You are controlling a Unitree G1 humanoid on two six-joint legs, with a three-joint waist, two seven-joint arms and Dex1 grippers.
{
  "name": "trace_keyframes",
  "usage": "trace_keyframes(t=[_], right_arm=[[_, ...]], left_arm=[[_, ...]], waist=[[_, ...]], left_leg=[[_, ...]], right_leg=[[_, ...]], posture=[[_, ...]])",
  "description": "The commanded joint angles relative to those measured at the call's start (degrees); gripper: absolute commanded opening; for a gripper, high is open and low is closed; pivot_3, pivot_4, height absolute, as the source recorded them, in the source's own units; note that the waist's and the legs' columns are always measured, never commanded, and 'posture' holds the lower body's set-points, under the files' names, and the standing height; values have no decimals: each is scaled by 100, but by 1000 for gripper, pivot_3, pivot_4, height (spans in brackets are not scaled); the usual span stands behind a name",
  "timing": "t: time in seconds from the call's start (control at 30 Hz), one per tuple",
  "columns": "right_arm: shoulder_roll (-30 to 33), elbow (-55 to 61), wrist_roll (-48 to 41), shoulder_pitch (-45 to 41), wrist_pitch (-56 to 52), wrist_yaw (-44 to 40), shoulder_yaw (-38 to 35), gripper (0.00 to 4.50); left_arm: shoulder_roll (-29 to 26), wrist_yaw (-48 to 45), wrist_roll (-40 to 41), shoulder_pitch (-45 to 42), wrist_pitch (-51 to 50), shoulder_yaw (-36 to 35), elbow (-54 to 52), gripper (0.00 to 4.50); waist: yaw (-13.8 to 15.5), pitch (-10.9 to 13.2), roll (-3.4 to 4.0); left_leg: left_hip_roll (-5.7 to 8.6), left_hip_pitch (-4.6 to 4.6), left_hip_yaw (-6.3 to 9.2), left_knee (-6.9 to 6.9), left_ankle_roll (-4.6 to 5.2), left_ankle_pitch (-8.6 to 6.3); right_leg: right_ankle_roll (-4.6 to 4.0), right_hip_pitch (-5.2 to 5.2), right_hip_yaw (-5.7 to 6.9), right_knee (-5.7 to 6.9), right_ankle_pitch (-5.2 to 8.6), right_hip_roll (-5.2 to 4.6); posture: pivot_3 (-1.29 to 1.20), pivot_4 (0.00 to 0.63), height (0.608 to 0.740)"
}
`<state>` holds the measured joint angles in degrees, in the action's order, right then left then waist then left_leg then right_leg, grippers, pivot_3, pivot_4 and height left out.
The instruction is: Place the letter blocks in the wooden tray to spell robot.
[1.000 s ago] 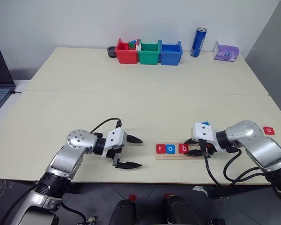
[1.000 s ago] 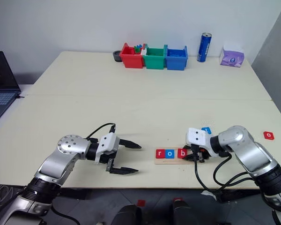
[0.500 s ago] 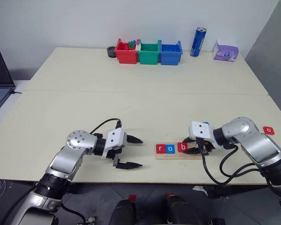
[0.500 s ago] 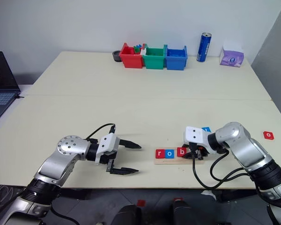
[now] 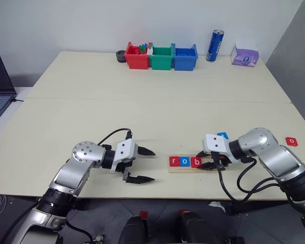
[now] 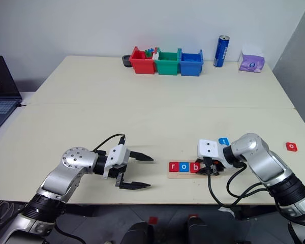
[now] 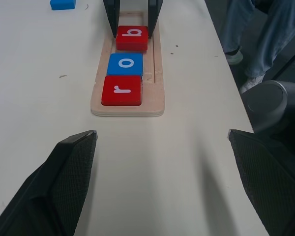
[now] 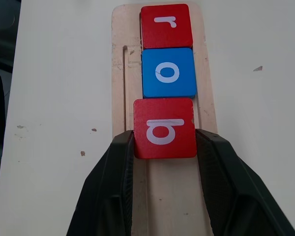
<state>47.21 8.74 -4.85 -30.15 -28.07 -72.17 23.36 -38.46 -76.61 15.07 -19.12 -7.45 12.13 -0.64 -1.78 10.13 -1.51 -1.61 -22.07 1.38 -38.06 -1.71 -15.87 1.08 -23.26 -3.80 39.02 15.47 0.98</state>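
The r (image 8: 165,25) and o (image 8: 168,73) sit in the wooden tray (image 7: 155,73); right fingers (image 8: 123,162) pinch the b (image 8: 164,128) beside them. Left gripper (image 5: 144,165) gapes empty. The red o (image 5: 292,141) at three o'clock and blue tile (image 6: 223,141) remain.

Left gripper (image 5: 146,165) hovers near table's front edge, fingers spread wide, empty, pointing right. Right gripper (image 8: 164,147) angled down toward the left, near the front edge, fingers clamped on both sides of red b block (image 8: 164,128).

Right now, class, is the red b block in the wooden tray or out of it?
In. The red b block lies on the wooden tray beside the blue o block, the right gripper closed on its sides.
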Motion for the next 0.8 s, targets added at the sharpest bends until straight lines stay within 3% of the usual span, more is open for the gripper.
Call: trace_keyframes(t=[0.03,0.13,0.17,0.4,0.57,0.8], right_arm=[[-9,86,62,-149,70,-37,-53,1461],[-20,73,76,-164,74,-48,-60,1461],[-25,68,78,-171,77,-50,-63,2186],[-71,97,45,-214,45,-68,-135,4483],[7,475,-277,-150,-274,-17,-494,4483],[-63,1253,-420,632,-678,772,-1061,4483]], left_arm=[[-39,36,46,2,-19,-32,-259,4500],[-34,45,42,2,-39,-30,-279,4500],[-34,46,42,3,-48,-28,-287,4500],[-29,73,47,-4,-77,-15,-311,4500],[-36,103,54,30,-89,-28,-342,4500],[-39,133,63,88,-80,-53,-345,4500]], waist=[[0,0,0],[0,0,0],[0,0,0],[1,0,0],[1,0,1],[12,0,0]], left_leg=[[0,0,0,0,0,0],[0,0,0,0,0,0],[0,0,0,0,0,0],[0,0,0,0,0,0],[0,0,1,0,0,0],[1,-4,6,0,0,0]], right_leg=[[0,0,0,0,0,0],[0,0,0,0,0,0],[0,0,0,0,0,0],[-1,0,0,0,0,0],[-1,0,0,0,0,0],[0,0,5,0,0,-2]], posture=[[0,150,740],[0,150,740],[0,150,740],[0,150,740],[0,150,740],[0,150,740]])
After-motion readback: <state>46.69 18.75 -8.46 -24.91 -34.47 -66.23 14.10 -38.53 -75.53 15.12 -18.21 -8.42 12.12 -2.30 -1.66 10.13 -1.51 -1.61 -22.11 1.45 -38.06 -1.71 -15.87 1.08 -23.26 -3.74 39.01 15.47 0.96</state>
